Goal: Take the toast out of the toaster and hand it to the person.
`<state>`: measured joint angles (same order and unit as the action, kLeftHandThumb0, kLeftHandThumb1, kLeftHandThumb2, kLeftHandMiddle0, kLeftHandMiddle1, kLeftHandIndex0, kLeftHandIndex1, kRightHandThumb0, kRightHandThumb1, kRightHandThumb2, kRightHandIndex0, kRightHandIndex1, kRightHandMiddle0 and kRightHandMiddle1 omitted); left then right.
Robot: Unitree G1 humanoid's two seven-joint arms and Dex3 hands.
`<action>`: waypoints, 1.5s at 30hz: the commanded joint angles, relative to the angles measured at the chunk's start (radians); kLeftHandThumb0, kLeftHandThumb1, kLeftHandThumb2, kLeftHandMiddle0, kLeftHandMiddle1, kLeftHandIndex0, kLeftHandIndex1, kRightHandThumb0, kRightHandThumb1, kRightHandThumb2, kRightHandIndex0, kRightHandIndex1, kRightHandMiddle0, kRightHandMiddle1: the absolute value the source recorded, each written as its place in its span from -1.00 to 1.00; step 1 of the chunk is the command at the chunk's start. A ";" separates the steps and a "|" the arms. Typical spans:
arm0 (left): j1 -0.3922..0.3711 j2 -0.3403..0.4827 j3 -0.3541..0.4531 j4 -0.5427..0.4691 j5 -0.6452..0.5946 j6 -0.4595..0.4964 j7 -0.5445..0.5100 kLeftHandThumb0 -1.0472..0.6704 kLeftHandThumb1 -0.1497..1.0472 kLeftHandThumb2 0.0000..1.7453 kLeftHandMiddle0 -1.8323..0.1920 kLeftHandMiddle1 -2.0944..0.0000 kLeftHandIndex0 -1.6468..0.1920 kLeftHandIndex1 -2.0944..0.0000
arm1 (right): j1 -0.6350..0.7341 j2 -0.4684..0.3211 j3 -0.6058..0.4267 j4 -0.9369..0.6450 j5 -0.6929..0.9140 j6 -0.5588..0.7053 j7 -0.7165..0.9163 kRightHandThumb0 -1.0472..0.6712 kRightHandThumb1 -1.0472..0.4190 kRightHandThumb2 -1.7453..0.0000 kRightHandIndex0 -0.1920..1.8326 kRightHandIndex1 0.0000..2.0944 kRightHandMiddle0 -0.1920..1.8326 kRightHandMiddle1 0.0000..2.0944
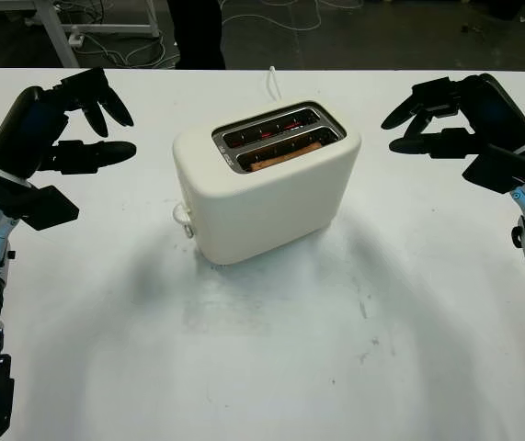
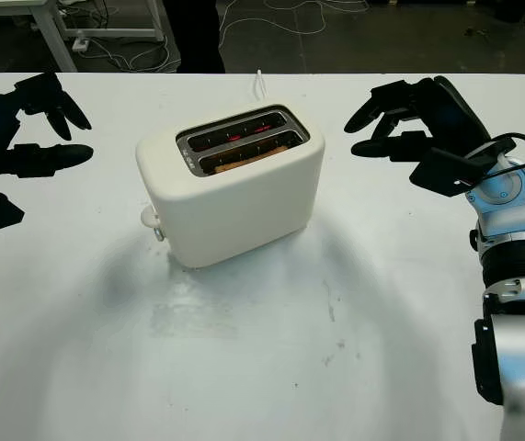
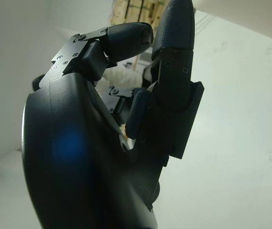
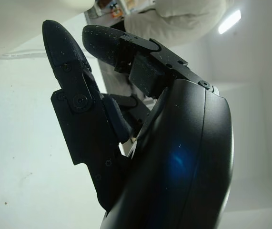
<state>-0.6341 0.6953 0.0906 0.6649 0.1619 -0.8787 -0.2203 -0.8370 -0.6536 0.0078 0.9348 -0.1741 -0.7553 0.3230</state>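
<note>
The toast [image 1: 285, 158] sits down in the nearer slot of the white toaster [image 1: 267, 188] on the desk [image 1: 271, 349], with the left hand [image 1: 64, 133] and right hand [image 1: 446, 115] holding nothing, fingers partly curled, on either side of the toaster

Head stereo pair down over one shared table [image 1: 271, 367] (wrist cameras hard against fingers [image 3: 174, 71]).

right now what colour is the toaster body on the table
The rounded two-slot toaster is cream-white with a dark metal slot plate on top; the left eye view shows it best.

open table [image 1: 271, 349] around toaster [image 1: 267, 193]
</note>
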 commanded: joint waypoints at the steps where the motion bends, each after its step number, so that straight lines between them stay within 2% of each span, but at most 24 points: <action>1: 0.008 -0.005 0.004 -0.011 -0.008 0.008 0.007 -0.67 0.79 -0.75 0.24 -0.59 0.32 -0.45 | -0.008 -0.001 0.000 -0.015 -0.004 -0.013 -0.009 -0.63 -0.64 1.00 0.14 -0.05 0.16 -0.40; 45: -0.002 -0.005 0.003 0.011 -0.004 -0.020 0.011 -0.67 0.79 -0.74 0.23 -0.58 0.32 -0.45 | -0.008 0.000 0.000 -0.016 -0.004 -0.011 -0.012 -0.64 -0.64 1.00 0.14 -0.04 0.15 -0.36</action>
<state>-0.6342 0.6952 0.0906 0.6810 0.1620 -0.8957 -0.2199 -0.8372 -0.6536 0.0088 0.9256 -0.1782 -0.7553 0.3182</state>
